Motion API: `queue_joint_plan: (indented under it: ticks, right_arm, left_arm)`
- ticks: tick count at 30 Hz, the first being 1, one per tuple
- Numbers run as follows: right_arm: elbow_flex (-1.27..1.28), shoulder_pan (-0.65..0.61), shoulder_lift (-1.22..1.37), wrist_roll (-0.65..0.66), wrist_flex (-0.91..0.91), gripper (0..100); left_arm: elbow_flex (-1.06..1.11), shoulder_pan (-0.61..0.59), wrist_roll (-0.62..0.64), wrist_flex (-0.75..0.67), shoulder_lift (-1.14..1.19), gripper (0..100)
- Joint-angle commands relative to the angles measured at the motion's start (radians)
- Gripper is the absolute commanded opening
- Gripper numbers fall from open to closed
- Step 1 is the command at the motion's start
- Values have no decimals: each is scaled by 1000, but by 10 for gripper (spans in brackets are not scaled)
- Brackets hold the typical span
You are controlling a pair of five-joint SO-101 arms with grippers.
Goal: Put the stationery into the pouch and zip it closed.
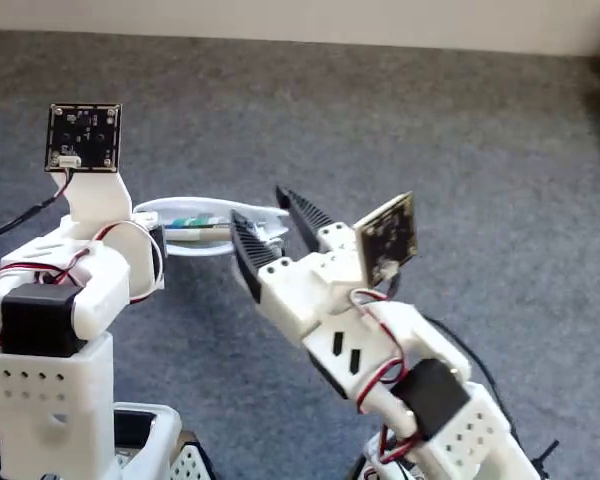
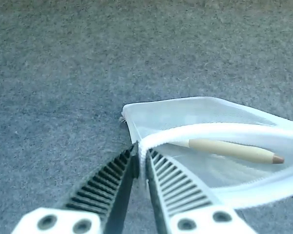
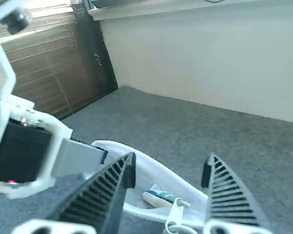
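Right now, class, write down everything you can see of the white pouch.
The pouch is white, translucent mesh-like fabric with a thick white zip edge, held up above grey carpet, its mouth gaping open. The left gripper is shut on the zip edge at one end. Inside lie a beige pencil and a green-and-white item. A white zip pull shows near the open right gripper.

1 end of the pouch [image 2: 195,113] is cut off by the left wrist view's edge.
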Motion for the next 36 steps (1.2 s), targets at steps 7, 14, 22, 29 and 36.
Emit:
queue_joint_plan:
  ticks: [7,14,22,29,36]
  right_arm:
    - [-145,41,-35,80,265,209]
    - [24,36,-74,127,272,209]
    - [229,38,-237,132,219,209]
    - [473,41,-240,132,-67,209]
    - [524,44,-248,132,-163,157]
  left_arm:
    - [2,-10,-8,-5,-1,7]
    - [2,-10,-9,-5,-1,7]
    - [2,-10,-9,-5,-1,7]
    - [2,-12,-9,2,-1,7]
    - [4,-12,-9,3,-1,7]
